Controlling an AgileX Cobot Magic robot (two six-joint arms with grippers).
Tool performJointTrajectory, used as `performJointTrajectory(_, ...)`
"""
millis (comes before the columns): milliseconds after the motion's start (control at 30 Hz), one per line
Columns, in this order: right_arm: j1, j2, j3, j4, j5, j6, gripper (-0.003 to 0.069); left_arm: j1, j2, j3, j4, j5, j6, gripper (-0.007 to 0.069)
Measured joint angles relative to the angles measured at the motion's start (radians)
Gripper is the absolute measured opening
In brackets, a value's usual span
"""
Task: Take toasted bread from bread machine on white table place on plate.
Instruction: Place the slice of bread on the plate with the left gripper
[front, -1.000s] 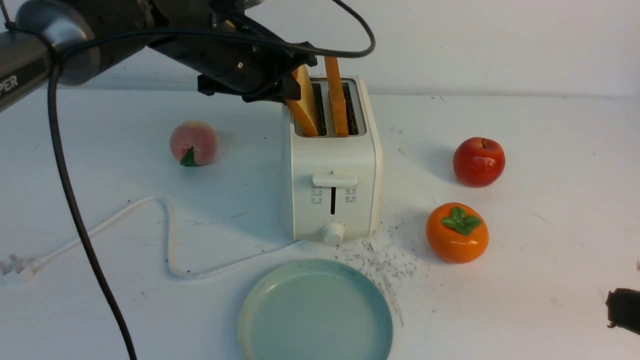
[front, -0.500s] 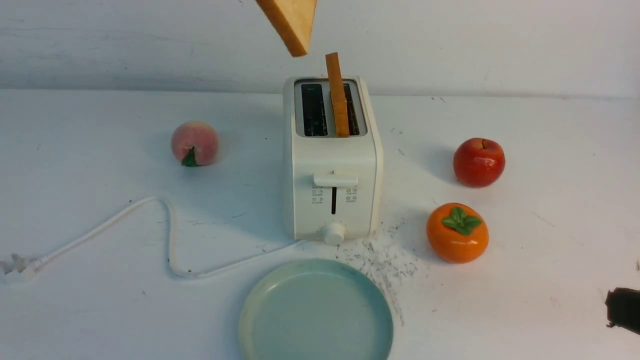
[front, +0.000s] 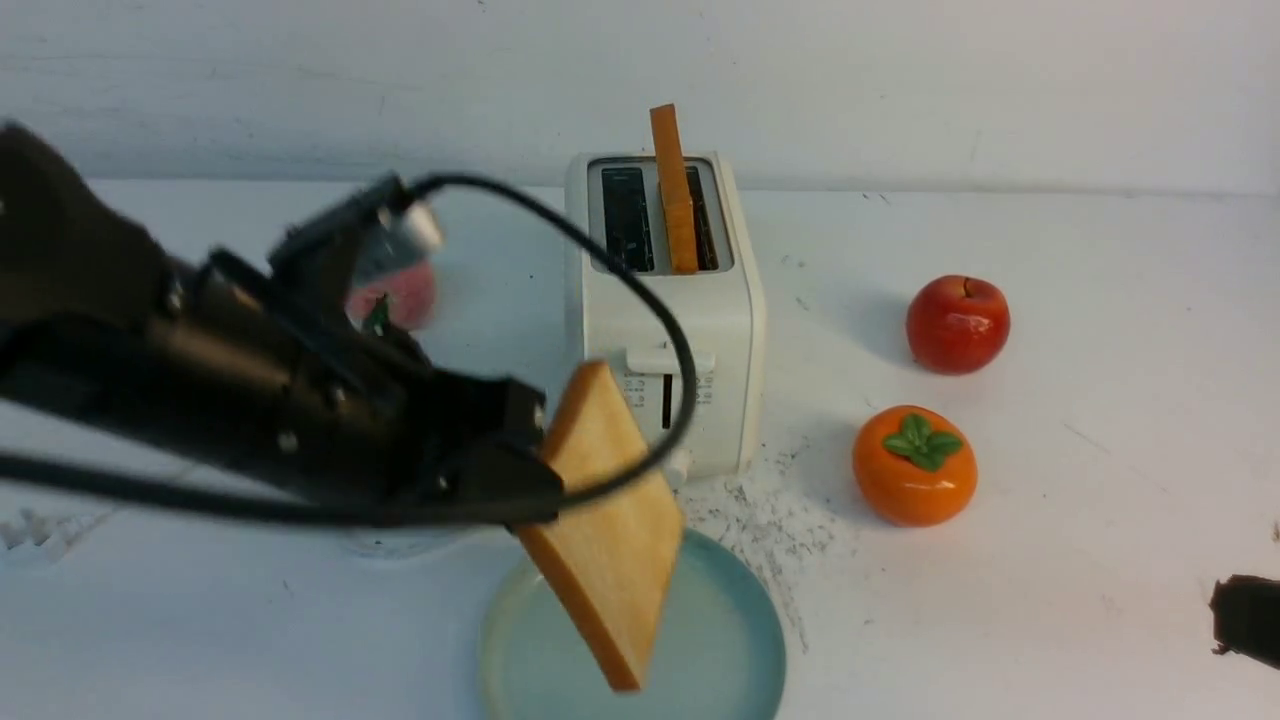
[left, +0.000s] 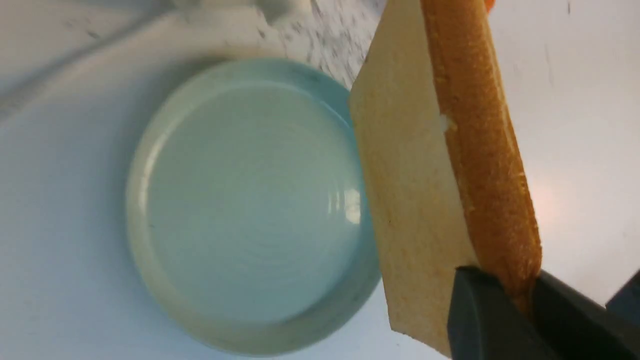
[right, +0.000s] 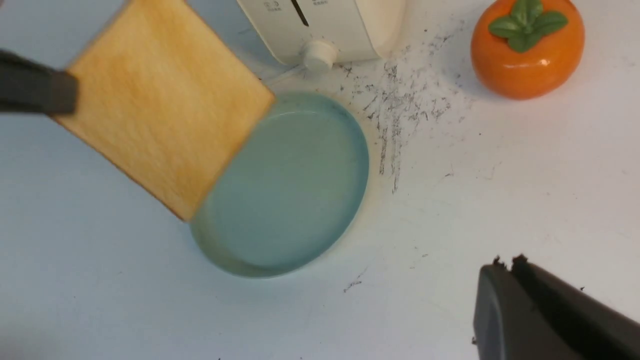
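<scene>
On the white table (front: 1100, 400), the plate (front: 740, 640) is found at 6 o'clock from the bread machine (front: 655, 310), the peach (front: 415, 295) at 9, the apple (front: 957, 324) at 3, the persimmon (front: 914, 465) at 4.

**White table (front: 1100, 420) before a plain pale wall (front: 950, 90)**

The table is flat and fills nearly the whole front view. Its top is scuffed: 1 patch of dark specks (front: 770, 520) and thin scratches lies near the middle, and a few small marks (front: 878, 197) sit close to the far edge. The wall stands behind this edge; it is whitish with faint streaks. The light is soft and even, so the shadows on the top are pale and blurred.
</scene>
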Motion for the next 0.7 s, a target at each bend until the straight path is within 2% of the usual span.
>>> performJointTrajectory(67,0.000,0.000,0.000,0.000,0.000,0.000,0.0027,-0.032,0.001,0.059,-0.105,-0.061,0.083,0.0049)
performJointTrajectory(233,0.000,0.000,0.000,0.001,0.000,0.000,0.0033,-0.054,0.032,0.109,-0.215,-0.163,0.182,0.0049)
performJointTrajectory(367,0.000,0.000,0.000,0.001,0.001,0.000,0.0033,-0.054,0.076,0.110,-0.240,-0.209,0.192,0.0049)
performJointTrajectory(700,0.000,0.000,0.000,0.001,0.001,0.000,0.0033,-0.054,0.208,0.110,-0.300,-0.193,0.204,0.0049)
